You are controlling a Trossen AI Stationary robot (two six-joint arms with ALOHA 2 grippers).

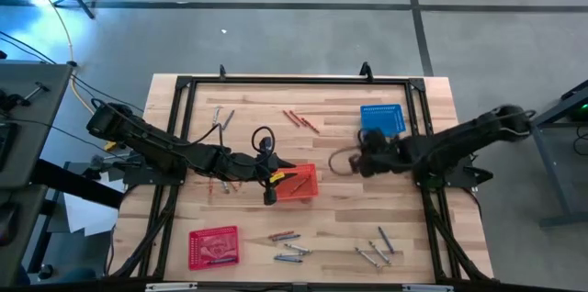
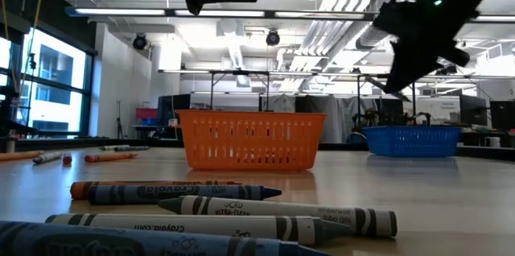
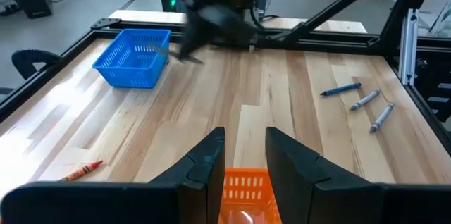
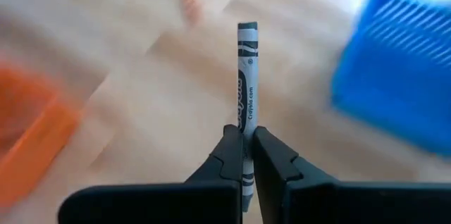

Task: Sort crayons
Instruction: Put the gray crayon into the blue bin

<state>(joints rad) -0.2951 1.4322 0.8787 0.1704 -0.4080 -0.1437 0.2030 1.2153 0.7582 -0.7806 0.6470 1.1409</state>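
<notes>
While pinched, one grey crayon (image 4: 247,76), two baskets (image 4: 398,76)

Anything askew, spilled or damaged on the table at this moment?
Nothing stands out. Loose crayons lie scattered, as sorting would leave them; the orange basket and blue basket sit upright. The right hand pinches a grey crayon cleanly.

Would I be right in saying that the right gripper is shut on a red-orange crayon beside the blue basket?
Not quite: the crayon pinched in the right gripper is grey, as the right wrist view shows. The rest holds: it is shut, beside the blue basket.
</notes>
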